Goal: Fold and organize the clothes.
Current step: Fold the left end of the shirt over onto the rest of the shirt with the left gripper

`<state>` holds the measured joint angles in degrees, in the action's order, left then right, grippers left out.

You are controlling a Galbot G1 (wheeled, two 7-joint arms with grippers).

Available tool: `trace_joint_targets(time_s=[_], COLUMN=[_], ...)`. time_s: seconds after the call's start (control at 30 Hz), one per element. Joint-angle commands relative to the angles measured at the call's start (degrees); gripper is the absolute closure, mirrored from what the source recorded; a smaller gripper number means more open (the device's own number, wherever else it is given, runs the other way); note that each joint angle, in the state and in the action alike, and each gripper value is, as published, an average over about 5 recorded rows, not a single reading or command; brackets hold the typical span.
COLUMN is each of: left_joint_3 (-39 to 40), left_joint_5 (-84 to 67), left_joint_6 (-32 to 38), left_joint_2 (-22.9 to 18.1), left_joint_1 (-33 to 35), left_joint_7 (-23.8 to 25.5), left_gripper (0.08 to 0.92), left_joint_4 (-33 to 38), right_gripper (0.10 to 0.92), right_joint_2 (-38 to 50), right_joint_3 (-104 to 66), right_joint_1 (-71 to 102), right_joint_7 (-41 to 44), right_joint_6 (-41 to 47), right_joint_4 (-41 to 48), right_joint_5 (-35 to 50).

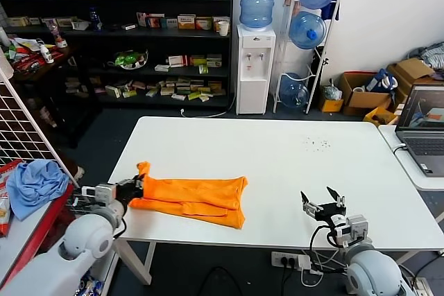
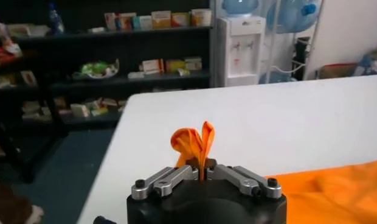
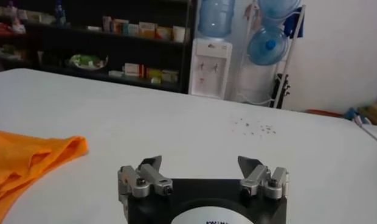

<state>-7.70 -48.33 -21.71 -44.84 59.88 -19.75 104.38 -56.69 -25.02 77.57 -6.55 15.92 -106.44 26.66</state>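
Head view: orange T-shirt lies folded into a long band on the white table, near the front edge toward the front-left corner.
Left gripper: at the shirt's left end by the table's left edge, fingers clenched on a bunched bit of the fabric, which pokes up between them in the left wrist view.
Right gripper: near the front edge toward the front-right corner, well apart from the shirt, fingers spread wide, holding nothing.
Light blue cloth: off the table, beyond its left edge.
Laptop: on a separate surface past the right edge.
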Motion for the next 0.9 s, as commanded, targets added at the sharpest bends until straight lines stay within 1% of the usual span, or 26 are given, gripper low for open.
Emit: trace_joint_targets(time_s=[0.03, 0.17, 0.33, 0.67, 0.77, 0.9], left_joint_3=[10.9, 13.9, 15.6, 17.1, 17.2, 17.2], left_joint_5=[-6.7, -5.5, -4.0, -0.8, 0.0, -1.1], left_joint_6=[-2.5, -2.4, -1.9, -0.7, -0.4, 1.6], left_joint_2=[-9.6, -15.2, -20.7, -26.8, -27.9, -27.8], left_joint_1=[-3.3, -6.2, -9.0, -10.3, -10.2, -9.7], left_joint_7=[-4.8, -5.6, -6.1, -5.6, -4.7, -3.8], left_gripper=[0.875, 0.875, 0.875, 0.872, 0.826, 0.715], left_joint_4=[6.5, 2.9, -2.4, -7.7, -8.0, -6.7], right_gripper=[0.203, 0.203, 0.203, 0.203, 0.203, 0.203], right_joint_2=[-0.5, -1.3, -2.6, -3.4, -3.4, -3.4], right_joint_3=[-0.1, -0.4, -0.4, -0.2, 0.0, 0.0], right_joint_1=[-0.2, -0.3, -0.3, -1.2, -1.4, -1.5], right_joint_7=[0.1, 0.1, 0.0, -0.3, -0.3, -0.3], right_joint_6=[-0.3, -0.2, -0.3, 0.1, 0.3, 0.3], right_joint_4=[0.7, 1.2, 1.6, 2.3, 2.4, 2.6], right_joint_5=[-1.0, -0.7, -1.5, -1.8, -1.8, -1.8])
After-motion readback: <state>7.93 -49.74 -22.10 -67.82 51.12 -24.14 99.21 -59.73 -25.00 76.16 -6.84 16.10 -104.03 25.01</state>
